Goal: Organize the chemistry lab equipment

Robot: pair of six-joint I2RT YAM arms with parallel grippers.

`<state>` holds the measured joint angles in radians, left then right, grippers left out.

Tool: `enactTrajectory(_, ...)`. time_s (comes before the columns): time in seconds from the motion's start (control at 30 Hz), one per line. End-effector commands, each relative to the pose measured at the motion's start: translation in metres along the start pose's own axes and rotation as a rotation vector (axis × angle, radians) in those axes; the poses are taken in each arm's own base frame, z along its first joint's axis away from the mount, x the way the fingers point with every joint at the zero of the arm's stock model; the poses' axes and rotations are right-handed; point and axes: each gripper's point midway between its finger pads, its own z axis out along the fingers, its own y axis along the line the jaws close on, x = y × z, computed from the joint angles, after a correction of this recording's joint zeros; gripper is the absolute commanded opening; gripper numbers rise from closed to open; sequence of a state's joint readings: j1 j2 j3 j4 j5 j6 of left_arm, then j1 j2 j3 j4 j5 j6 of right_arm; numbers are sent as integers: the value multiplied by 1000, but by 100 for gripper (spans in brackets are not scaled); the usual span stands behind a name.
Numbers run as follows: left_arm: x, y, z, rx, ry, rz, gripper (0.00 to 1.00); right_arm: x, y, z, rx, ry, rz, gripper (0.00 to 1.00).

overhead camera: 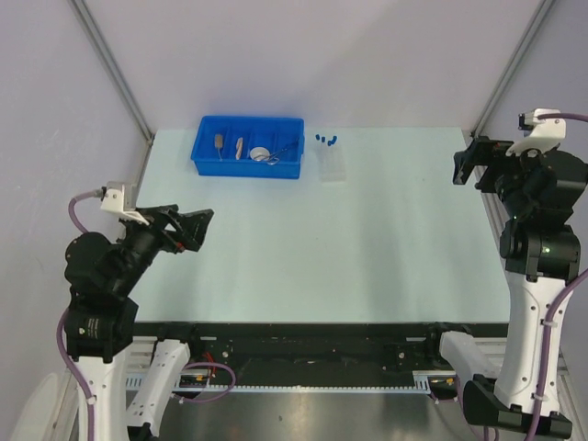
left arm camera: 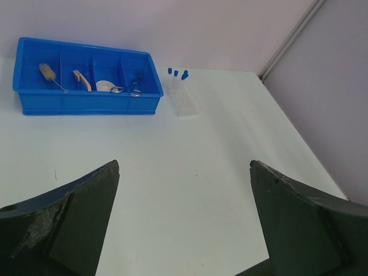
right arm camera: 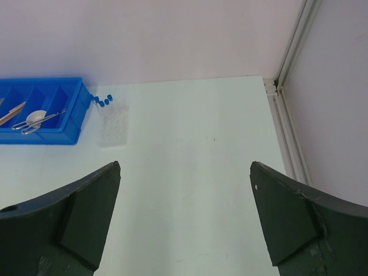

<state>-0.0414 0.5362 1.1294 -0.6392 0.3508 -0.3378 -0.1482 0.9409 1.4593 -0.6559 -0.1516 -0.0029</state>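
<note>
Left gripper and right gripper spread wide, holding nothing, silver wire tongs inside blue divided plastic bin, clear plastic tube rack just beside it

Left arm: folded low over its base, forearm angled up and inward, wrist aimed toward the far right. Left gripper: jaws spread wide, nothing between them; in the left wrist view both dark fingers sit at the frame's lower corners with a broad gap between. Right arm: white lower link upright, black upper joints stacked above it, wrist high and turned to the left. Right gripper: jaws likewise fully apart and holding nothing; the right wrist view shows its fingers just as widely separated.
</note>
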Motion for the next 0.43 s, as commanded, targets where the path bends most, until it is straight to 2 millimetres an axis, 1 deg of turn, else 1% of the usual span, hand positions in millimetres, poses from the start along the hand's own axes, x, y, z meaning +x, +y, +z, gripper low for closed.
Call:
enactTrajectory(0.0,3,-3,-2,15,1,-21,100,-9,4,-18,-17,-43,-26,100)
enactTrajectory(0.17,4,-1,-1,11,-2,-13,100,-8,1,-19,-6,-44,-23,100)
enactTrajectory(0.4,3,3,1,-3,-12,8,100,0,-3,-12,3,-20,-44,100)
